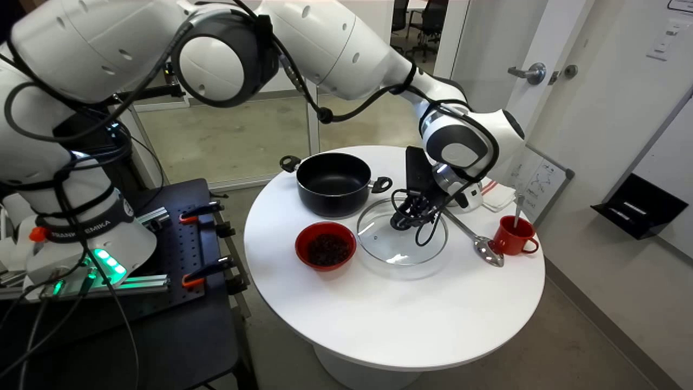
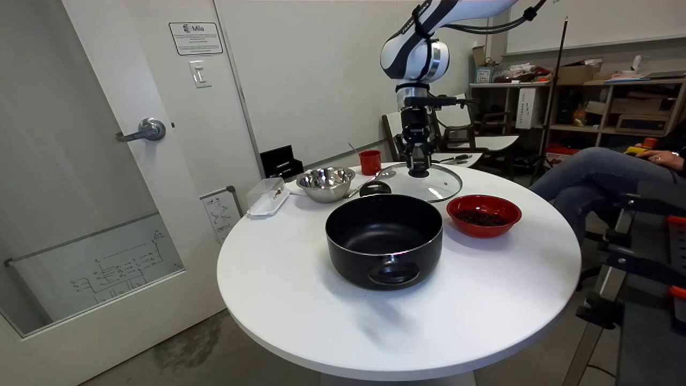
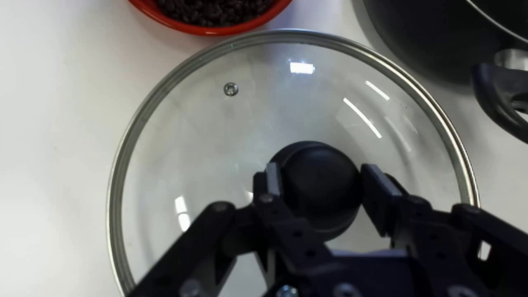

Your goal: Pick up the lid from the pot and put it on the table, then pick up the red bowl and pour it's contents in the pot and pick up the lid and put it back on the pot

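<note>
The pincer (image 3: 324, 185) is closed in on the black knob (image 3: 321, 181), its pads (image 3: 273, 179) against opposite sides, so it appears to hold the lid (image 3: 255, 132). The lid is off the pot (image 1: 330, 203) and just beside it, on or barely above the counter (image 1: 379, 319); whether its rim (image 3: 115, 185) touches down is not clear. Also near the pot is the red bowl (image 2: 482, 230) of dark beans (image 1: 327, 249), its edge all but meeting the lid's. The pot looks empty, so the step in hand is probably setting the lid down. Letting go while the rim hangs above the counter would drop the glass, which could rock or chip. The tight spacing looks the likelier trouble: a sideways drift on the bowl's side of the pot could shove the bowl and spill the beans, while rising with one pad catching the knob might drag the lid into the pot's handle (image 3: 491, 90). A metal spoon (image 1: 487, 251) lies beyond the lid from the pot; a rim set across it would leave the lid tilted and prone to slide.
</note>
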